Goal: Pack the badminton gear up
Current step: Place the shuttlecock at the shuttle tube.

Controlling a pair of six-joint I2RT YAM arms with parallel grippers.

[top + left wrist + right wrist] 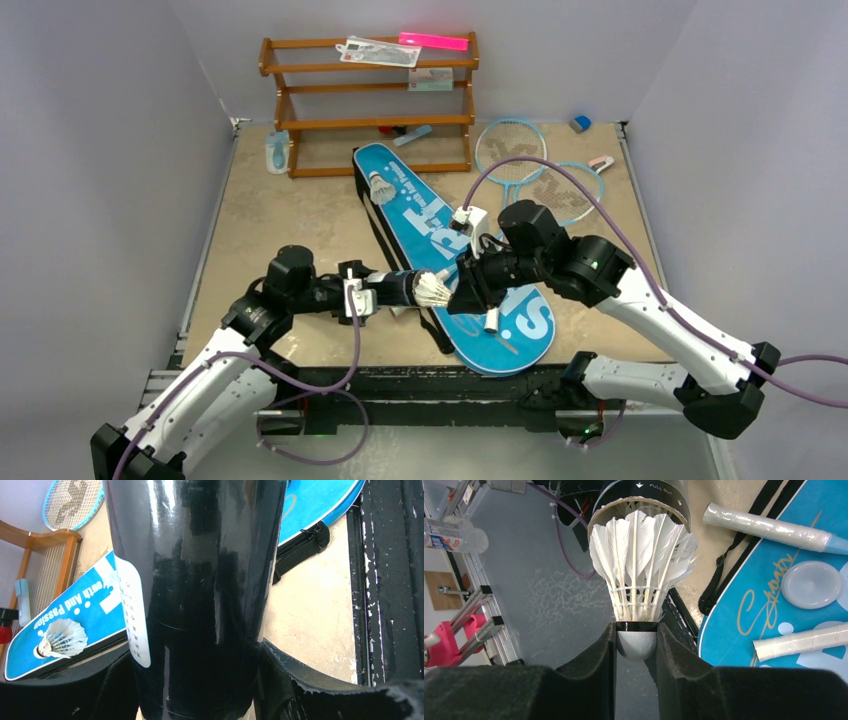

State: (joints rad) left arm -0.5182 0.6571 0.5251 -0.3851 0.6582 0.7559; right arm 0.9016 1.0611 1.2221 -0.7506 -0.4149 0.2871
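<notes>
TOP: left tool (pixel 362 297) holds the black tube (pixel 400 288) level over the desk (pixel 280 220), mouth toward 3 o'clock, so the right tool (pixel 465 290) can present a shuttlecock (pixel 433 290) above the blue bag (pixel 520 335) | LEFT WRIST: tool clamped round the tube's base, steadying it | RIGHT WRIST: cork pinched, feather tips at the tube's rim at 12 o'clock, apparently lined up for loading

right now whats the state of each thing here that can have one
black tube, open-ended, clamped in left fingers
held shuttlecock, cork pinched by right fingers, feathers at tube mouth
other shuttlecock, lying on blue bag
blue bag, flat on table
rackets, unpacked, handles across bag
clear cap, loose on bag
</notes>
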